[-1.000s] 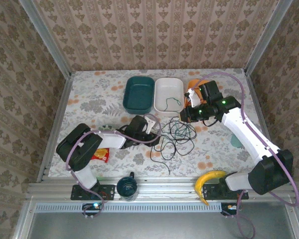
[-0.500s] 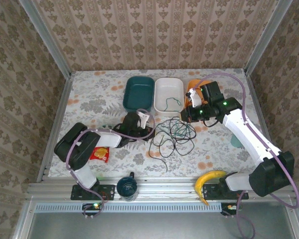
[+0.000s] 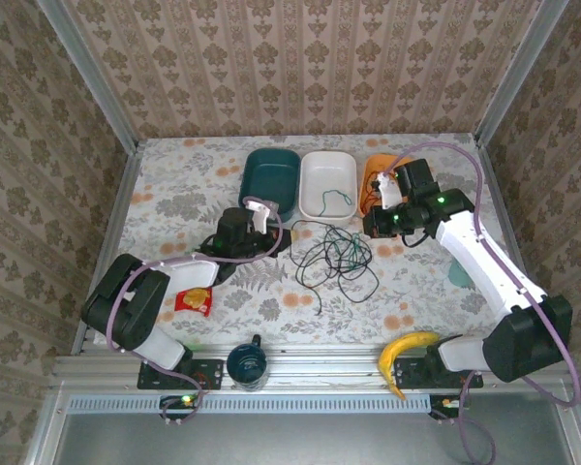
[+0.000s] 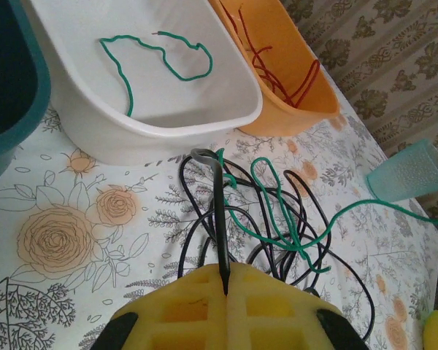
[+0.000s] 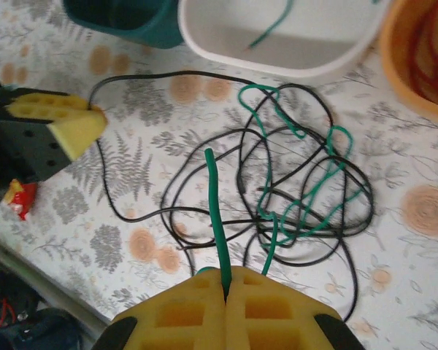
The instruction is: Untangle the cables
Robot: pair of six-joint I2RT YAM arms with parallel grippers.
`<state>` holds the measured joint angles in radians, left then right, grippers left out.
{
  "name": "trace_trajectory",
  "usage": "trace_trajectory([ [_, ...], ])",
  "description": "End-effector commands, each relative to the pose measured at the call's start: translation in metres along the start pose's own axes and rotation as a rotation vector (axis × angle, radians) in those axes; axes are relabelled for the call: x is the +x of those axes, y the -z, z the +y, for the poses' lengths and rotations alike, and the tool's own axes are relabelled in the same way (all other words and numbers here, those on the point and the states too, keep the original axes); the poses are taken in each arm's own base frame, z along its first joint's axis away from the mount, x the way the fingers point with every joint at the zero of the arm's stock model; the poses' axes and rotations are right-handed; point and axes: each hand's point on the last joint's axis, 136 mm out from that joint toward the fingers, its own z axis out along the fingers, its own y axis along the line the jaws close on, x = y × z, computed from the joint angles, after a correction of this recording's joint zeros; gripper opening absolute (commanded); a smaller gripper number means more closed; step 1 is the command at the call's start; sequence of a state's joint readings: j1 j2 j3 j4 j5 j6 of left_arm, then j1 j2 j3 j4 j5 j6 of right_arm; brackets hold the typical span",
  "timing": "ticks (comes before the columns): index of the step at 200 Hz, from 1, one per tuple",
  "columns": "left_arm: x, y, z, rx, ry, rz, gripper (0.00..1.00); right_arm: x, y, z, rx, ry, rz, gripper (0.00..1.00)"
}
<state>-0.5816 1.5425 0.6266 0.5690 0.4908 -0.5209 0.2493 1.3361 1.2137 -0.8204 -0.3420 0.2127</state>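
The cables [image 3: 334, 257] lie in a loose tangle of black and green wires on the flowered table, between the two arms. My left gripper [image 4: 225, 288] is shut on a black cable [image 4: 217, 219] that rises from the tangle [image 4: 277, 211]; from above, this gripper [image 3: 263, 218] sits left of the heap. My right gripper [image 5: 225, 295] is shut on a green cable [image 5: 217, 219] above the tangle [image 5: 299, 189], and from above it [image 3: 372, 225] is at the heap's right. One green cable [image 4: 160, 49] lies in the white tub [image 4: 168, 131]. Red cables [image 4: 277, 80] lie in the orange tub [image 4: 292, 117].
A teal tub [image 3: 269, 182] stands left of the white tub [image 3: 310, 189]. A pale teal cup [image 3: 458, 273] is at the right, a banana [image 3: 407, 349] and a dark mug [image 3: 245, 363] at the near edge, and a red snack packet [image 3: 194, 300] by the left arm.
My left gripper has closed on the black cable and lifted it toward the tubs. The right gripper moved slightly right with its green cable.
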Motion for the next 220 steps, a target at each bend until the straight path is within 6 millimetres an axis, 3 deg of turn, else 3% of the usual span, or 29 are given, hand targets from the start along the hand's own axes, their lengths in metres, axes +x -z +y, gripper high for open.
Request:
trace_trajectory([
  [1,0.004,0.004,-0.001,0.002,-0.006,0.006,0.00,0.002,0.008,-0.007,0.032,-0.017,-0.007,0.06],
  [36,0.025,-0.010,-0.004,-0.042,-0.099,0.113,0.00,0.000,0.009,0.027,-0.164,0.006,-0.033,0.07],
  [65,0.047,-0.024,0.003,-0.087,-0.120,0.211,0.00,-0.005,0.014,0.037,-0.202,0.028,-0.073,0.07],
  [136,0.082,-0.039,0.024,-0.105,-0.049,0.278,0.00,-0.033,0.056,0.068,-0.327,0.109,-0.310,0.07],
  [198,0.112,-0.038,0.043,-0.150,-0.010,0.346,0.00,-0.049,0.081,0.079,-0.439,0.074,-0.452,0.07],
  [220,0.113,-0.035,0.043,-0.153,-0.017,0.341,0.00,-0.049,0.079,0.077,-0.447,0.052,-0.449,0.07],
])
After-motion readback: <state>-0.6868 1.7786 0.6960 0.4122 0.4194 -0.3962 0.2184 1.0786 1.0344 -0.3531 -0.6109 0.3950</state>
